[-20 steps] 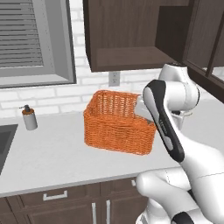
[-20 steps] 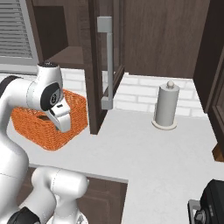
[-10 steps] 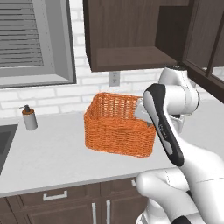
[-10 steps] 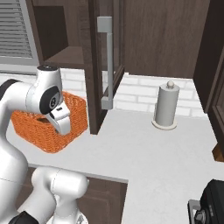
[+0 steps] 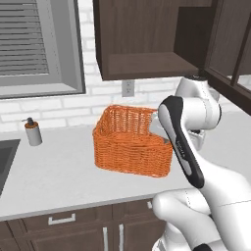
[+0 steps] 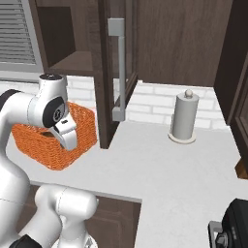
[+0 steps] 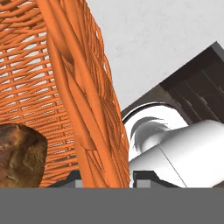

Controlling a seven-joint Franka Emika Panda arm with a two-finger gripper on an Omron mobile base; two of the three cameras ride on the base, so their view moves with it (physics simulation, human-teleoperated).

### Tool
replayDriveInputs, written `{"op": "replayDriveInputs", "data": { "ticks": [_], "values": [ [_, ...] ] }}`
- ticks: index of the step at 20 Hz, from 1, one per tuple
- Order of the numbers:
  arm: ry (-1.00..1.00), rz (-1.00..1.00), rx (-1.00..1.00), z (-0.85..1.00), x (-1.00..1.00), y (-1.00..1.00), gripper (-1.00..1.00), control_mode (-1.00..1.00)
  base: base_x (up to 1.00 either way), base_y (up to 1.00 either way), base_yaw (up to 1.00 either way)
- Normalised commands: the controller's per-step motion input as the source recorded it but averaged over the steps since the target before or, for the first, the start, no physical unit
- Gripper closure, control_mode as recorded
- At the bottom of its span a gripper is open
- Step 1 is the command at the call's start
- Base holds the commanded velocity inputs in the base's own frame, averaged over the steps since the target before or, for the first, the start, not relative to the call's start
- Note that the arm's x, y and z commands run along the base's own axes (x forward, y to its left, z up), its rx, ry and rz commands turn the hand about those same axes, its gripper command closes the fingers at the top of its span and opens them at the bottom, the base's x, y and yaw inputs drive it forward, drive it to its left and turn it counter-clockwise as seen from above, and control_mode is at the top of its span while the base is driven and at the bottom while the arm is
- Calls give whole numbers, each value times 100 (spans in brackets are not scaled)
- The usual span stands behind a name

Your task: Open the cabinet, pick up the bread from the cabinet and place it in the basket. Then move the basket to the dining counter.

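Observation:
The orange wicker basket (image 5: 131, 141) stands on the light worktop under the open cabinet (image 5: 147, 44), whose door (image 6: 104, 72) hangs swung out with its long silver handle. My gripper (image 7: 107, 179) is at the basket's right wall, shut on the woven rim (image 7: 94, 109), one finger inside and one outside. In the right base view the hand (image 6: 65, 133) reaches down over that wall. The bread (image 7: 17, 155), a brown speckled lump, lies inside the basket beside the gripped wall. The dining counter is out of view.
A soap dispenser (image 5: 33, 132) stands left of the basket near the sink's edge (image 5: 6, 157). A paper towel roll (image 6: 185, 118) stands on the worktop at the back right. A dark appliance (image 6: 232, 227) sits at the near right corner.
The hand has sunk slightly at the basket's right wall. The basket has shifted slightly with it.

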Motion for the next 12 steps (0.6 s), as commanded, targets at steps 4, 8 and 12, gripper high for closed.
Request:
{"op": "replayDriveInputs", "data": {
  "ticks": [4, 8, 12],
  "values": [
    [0, 0, 0, 0, 0, 0, 100, 100, -27, 32, 6],
    [0, 0, 0, 0, 0, 0, 100, 100, -51, 45, 8],
    [0, 0, 0, 0, 0, 0, 100, 100, -63, 71, 13]
  ]
}}
